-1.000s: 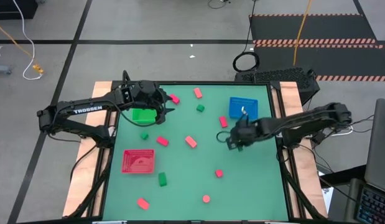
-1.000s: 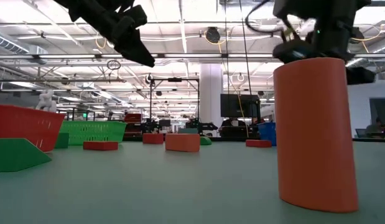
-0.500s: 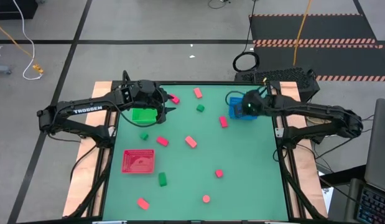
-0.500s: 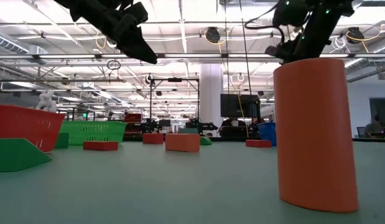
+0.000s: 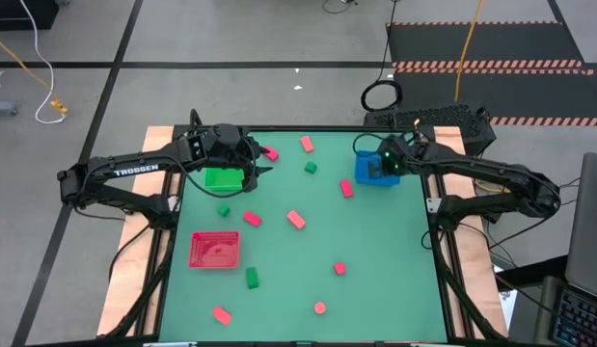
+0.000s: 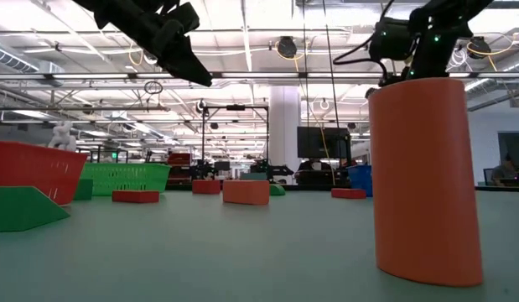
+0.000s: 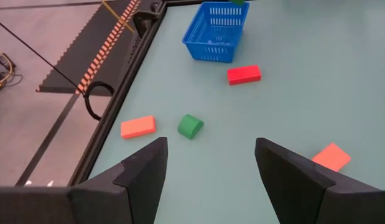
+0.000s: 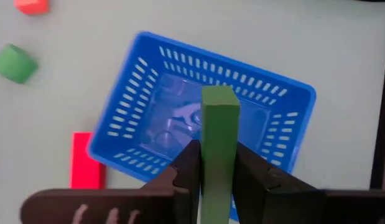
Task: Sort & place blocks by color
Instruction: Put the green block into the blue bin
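I hold a green block (image 8: 218,146) tight between the two fingers of my right gripper (image 8: 218,163). It stands straight up so it can drop cleanly. I hang right above the blue basket (image 8: 133,102), which looks empty. My left gripper (image 7: 208,168) waits above the green basket (image 5: 222,177), far from the blue basket, fingers apart and holding nothing. More red and green blocks lie on the table (image 5: 394,280) beside the blue basket, like the red block (image 8: 88,160) near its side.
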You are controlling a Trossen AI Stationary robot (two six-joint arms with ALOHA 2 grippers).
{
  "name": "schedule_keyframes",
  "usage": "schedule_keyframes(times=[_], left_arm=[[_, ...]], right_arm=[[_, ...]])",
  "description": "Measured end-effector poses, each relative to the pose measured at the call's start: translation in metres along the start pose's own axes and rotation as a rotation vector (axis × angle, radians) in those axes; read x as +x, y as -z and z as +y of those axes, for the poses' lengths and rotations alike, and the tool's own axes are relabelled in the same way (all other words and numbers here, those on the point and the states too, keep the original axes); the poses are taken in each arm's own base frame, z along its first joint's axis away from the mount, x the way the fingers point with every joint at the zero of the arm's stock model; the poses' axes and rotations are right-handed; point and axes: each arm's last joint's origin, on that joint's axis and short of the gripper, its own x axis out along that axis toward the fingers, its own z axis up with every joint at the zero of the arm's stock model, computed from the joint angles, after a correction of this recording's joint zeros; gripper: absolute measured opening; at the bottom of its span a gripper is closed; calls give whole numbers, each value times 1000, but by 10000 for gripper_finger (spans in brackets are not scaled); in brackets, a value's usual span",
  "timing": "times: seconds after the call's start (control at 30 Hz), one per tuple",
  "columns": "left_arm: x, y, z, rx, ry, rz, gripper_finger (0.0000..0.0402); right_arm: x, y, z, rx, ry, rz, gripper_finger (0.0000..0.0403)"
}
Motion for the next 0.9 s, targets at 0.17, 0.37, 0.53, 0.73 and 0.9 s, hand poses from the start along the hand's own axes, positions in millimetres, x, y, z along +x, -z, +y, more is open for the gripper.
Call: schedule_keyframes(times=[0.17,0.37,0.53,0.73,0.9], left_arm=[[0,0,0,0,0,0,243],[0,0,0,-1,0,0,243],[0,0,0,0,0,0,243],[0,0,0,-1,-7,0,243],[0,0,1,13,-18,2,243]], right_arm=[[10,3,1,-28,-36,-39,75],[12,0,4,-48,-76,-88,119],[11,-3,7,-83,-103,-124,144],[4,-20,25,-203,-333,-290,152],[-13,-35,49,-362,-707,-472,153]])
